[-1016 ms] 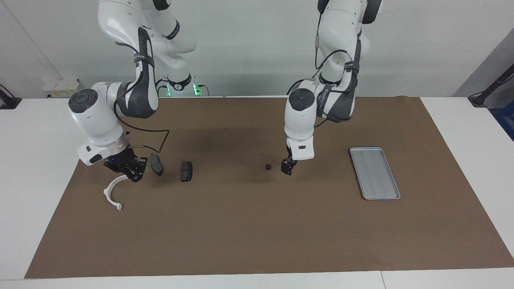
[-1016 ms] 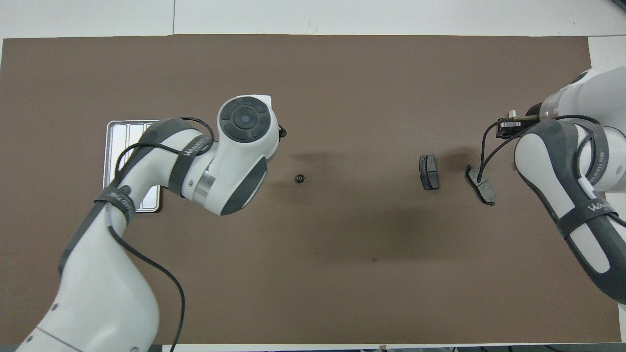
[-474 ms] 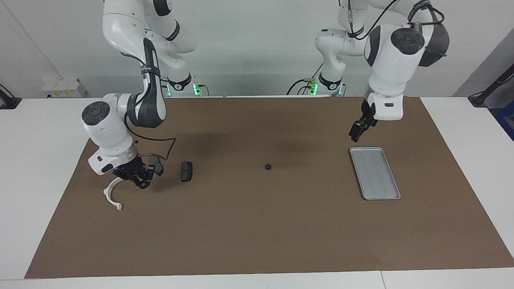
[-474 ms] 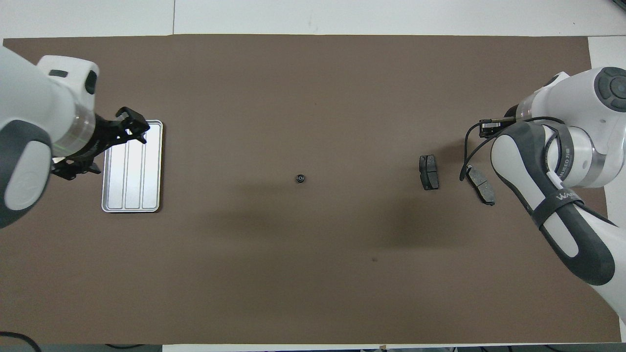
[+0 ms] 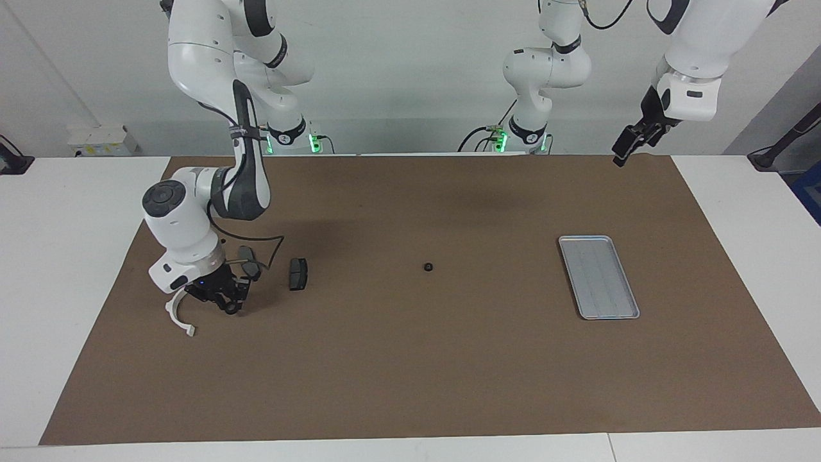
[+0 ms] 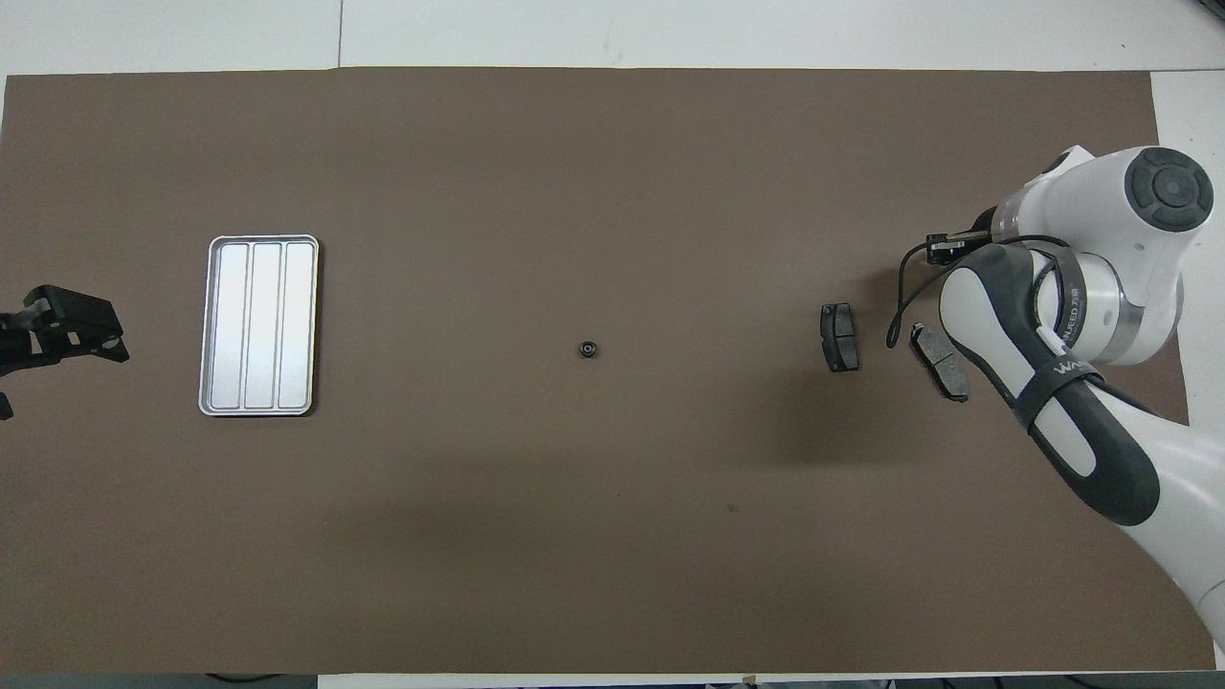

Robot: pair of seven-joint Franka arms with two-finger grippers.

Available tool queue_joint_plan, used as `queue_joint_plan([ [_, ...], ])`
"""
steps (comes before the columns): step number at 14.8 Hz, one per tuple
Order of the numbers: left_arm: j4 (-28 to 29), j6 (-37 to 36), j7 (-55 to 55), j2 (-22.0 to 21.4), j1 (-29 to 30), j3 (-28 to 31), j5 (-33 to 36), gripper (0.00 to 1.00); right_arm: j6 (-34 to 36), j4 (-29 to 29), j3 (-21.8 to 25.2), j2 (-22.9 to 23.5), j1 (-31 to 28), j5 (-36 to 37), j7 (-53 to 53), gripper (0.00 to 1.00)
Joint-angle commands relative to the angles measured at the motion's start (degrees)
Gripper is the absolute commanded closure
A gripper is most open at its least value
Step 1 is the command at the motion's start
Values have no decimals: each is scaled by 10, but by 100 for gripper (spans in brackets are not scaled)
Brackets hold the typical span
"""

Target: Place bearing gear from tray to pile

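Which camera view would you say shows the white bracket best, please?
The facing view: the bracket lies in plain sight on the mat, under the right gripper. In the overhead view, the right arm hides it.

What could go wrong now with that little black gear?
The small black round bearing gear lies alone on the brown mat, short of the pile; it might get left there. The right tool hangs low beside the white half-ring bracket and a dark grey brake pad, so it could knock them.
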State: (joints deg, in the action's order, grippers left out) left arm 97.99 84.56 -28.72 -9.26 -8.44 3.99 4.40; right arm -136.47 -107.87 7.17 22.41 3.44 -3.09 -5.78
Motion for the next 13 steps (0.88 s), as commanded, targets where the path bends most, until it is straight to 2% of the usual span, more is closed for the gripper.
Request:
queue_joint_plan([
  [1, 18, -19, 44, -33, 16, 2, -6, 0, -11, -2, -13, 1, -16, 11, -14, 100],
  [4, 48, 32, 83, -26, 20, 27, -13, 0, -12, -2, -13, 8, -16, 11, -13, 100],
  [5, 42, 39, 94, -11, 21, 31, -18, 0, -12, -1, -13, 8, -16, 11, -12, 91],
  [6, 27, 44, 102, 10, 25, 30, -33, 0, -12, -1, -13, 8, -16, 11, -13, 71],
  [7, 8, 44, 108, 26, 41, 28, -45, 0, -12, -2, -13, 7, -16, 11, -13, 54],
  [8, -2, 45, 112, 35, 49, 17, -46, 0, -12, -1, -13, 7, -16, 11, -13, 51],
  [9, -9, 49, 116, 37, 58, 8, -46, 0, -12, -2, -14, 8, -16, 11, -13, 38],
  [10, -10, 52, 118, 39, 62, 7, -47, 0, -11, -1, -14, 7, -16, 11, -13, 36],
  [11, -6, 51, 123, 40, 62, 6, -47, 0, -12, -2, -14, 7, -16, 11, -14, 29],
  [13, 4, 66, 135, 39, 62, 1, -47, 0, -5, 1, -14, 7, -16, 11, -13, 29],
])
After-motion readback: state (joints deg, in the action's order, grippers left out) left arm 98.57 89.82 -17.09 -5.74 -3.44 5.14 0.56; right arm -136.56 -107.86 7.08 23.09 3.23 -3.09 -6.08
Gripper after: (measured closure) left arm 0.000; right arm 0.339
